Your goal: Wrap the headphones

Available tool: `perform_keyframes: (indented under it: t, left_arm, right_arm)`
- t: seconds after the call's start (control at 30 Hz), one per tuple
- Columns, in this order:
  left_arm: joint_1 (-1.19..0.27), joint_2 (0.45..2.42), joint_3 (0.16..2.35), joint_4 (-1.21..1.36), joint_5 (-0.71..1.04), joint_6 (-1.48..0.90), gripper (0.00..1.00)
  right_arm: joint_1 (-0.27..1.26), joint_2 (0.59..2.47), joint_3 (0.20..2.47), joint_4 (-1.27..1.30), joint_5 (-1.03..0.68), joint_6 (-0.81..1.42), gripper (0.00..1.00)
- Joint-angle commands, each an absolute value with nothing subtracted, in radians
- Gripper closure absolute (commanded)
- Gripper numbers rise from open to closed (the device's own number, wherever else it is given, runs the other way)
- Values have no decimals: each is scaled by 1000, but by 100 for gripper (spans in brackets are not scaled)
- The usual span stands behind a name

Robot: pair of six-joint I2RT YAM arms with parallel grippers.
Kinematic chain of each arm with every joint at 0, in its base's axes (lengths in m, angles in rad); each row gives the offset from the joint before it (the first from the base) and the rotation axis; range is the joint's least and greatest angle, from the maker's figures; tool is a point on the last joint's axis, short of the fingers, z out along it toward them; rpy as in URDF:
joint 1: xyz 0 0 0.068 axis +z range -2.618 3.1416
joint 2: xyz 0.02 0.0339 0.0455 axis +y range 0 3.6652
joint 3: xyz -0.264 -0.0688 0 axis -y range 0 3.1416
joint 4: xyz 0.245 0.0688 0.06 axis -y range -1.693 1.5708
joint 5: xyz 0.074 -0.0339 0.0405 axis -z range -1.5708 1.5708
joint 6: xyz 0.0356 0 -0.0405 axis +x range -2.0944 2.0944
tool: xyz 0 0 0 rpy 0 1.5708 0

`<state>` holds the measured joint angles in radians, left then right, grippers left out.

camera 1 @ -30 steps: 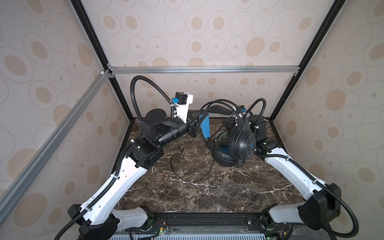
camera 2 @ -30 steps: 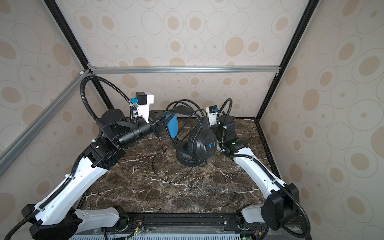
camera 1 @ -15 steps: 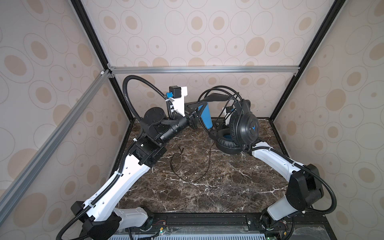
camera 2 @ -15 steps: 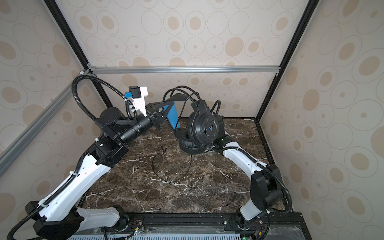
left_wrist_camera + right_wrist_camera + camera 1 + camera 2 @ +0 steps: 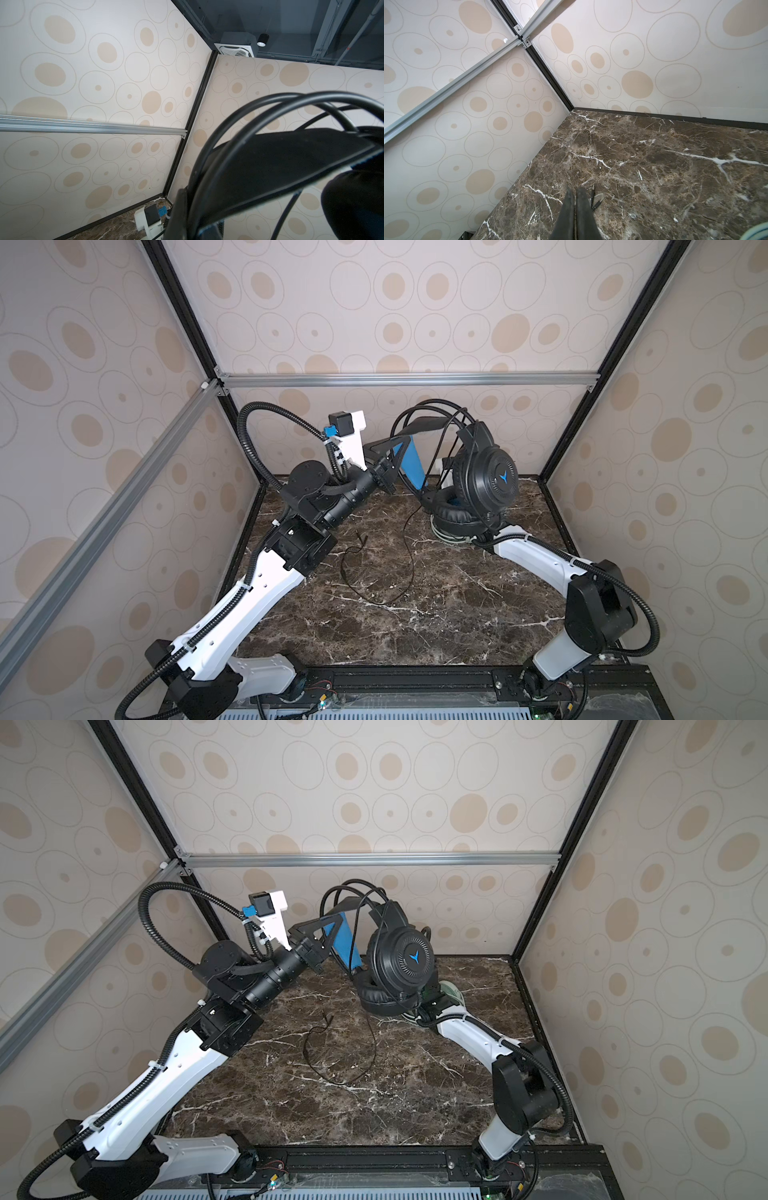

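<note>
Two arms, same build. Left arm [image 5: 266, 585]: white moulded links with small round holes along the side, black block-shaped joint housings [image 5: 299, 547], ribbed black cylindrical wrist section [image 5: 349, 497]. Black corrugated conduit [image 5: 266, 414] follows the arm, fixed with white zip ties [image 5: 246, 587]. White bracket [image 5: 353, 439] at the wrist carries a black cube camera [image 5: 340, 424] with a blue connector [image 5: 329, 431]. Right arm [image 5: 536, 556]: white links, bulky black elbow housing [image 5: 598, 610], its own conduit. Right end effector [image 5: 574, 189]: matte dark-grey fingers tapering to narrow tips. Black rail [image 5: 415, 676] along the near tabletop edge carries both bases, with thin red and black wires and small green lights.
</note>
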<state>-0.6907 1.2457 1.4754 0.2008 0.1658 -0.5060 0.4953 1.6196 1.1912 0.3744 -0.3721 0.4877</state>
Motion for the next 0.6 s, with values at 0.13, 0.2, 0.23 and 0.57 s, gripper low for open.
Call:
perform_keyframes:
  t: [0.13, 0.2, 0.23, 0.57]
  left_arm:
    - [-686, 1183, 1448, 425, 3, -620, 100]
    - [-686, 1181, 1433, 457, -63, -641, 100]
    - [-686, 1183, 1427, 469, -104, -658, 100]
    - [-686, 1242, 1449, 466, -403, -777, 100]
  right_arm:
    - [522, 1602, 1155, 332, -390, 449, 96]
    - [531, 1586, 1152, 298, -384, 416, 97]
    - [537, 1579, 1154, 272, -378, 392, 97]
    - [586, 1486, 1143, 68, -286, 224, 100]
